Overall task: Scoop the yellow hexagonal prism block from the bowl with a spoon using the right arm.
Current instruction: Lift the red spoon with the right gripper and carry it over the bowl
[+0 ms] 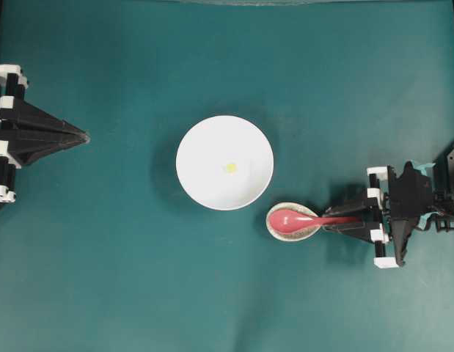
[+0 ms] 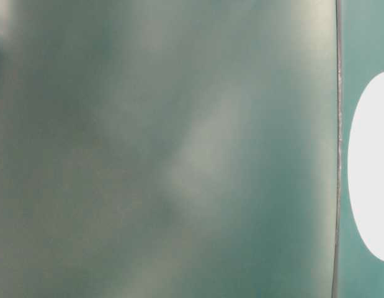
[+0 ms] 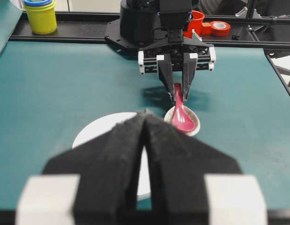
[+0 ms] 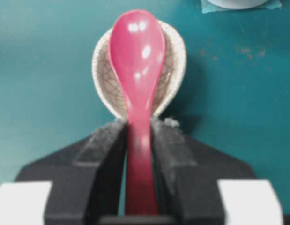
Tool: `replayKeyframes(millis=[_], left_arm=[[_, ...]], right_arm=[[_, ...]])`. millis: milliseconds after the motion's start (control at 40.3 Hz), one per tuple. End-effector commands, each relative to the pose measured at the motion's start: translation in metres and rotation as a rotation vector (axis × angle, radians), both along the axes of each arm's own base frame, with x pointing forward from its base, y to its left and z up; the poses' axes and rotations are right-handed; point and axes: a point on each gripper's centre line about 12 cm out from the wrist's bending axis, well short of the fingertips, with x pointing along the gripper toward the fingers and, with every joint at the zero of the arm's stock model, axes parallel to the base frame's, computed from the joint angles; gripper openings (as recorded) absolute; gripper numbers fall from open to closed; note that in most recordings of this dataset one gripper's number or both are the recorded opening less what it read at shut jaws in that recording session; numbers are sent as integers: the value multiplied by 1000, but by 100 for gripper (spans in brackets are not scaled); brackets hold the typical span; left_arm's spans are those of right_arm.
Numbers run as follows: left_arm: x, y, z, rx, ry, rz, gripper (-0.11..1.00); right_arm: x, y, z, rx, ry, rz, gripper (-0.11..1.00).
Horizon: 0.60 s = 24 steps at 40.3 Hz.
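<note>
The white bowl [image 1: 193, 139] stands mid-table, and the tiny yellow hexagonal prism block [image 1: 230, 168] lies near its centre. To the bowl's lower right, the red-pink spoon [image 1: 293, 219] rests with its scoop in a small speckled dish [image 1: 309, 230]. My right gripper [image 1: 331, 222] is shut on the spoon's handle. In the right wrist view the spoon [image 4: 137, 51] runs straight out between the pads of the right gripper [image 4: 139, 124], and both pads press the handle. My left gripper [image 1: 86, 136] is shut and empty at the far left. From the left wrist, the left gripper [image 3: 145, 114] hides most of the bowl [image 3: 100, 131].
Stacked coloured cups [image 3: 40, 16] and a red tape roll [image 3: 220, 28] sit on the rail behind the right arm's base. The table-level view is mostly a blurred grey-green surface, with the bowl [image 2: 371, 167] at its right edge.
</note>
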Motion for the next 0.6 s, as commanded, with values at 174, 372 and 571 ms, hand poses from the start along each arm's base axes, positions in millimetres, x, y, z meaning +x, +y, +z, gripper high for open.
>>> replayKeyframes(millis=[174, 372, 571], left_arm=[[2, 0, 6, 2, -15, 0, 1], [2, 0, 7, 2, -17, -1, 1], [2, 0, 7, -8, -20, -2, 1]], right_arm=[[3, 3, 10, 24, -40, 6, 24], [3, 4, 25, 58, -67, 6, 24], [6, 2, 42, 97, -66, 0, 24]])
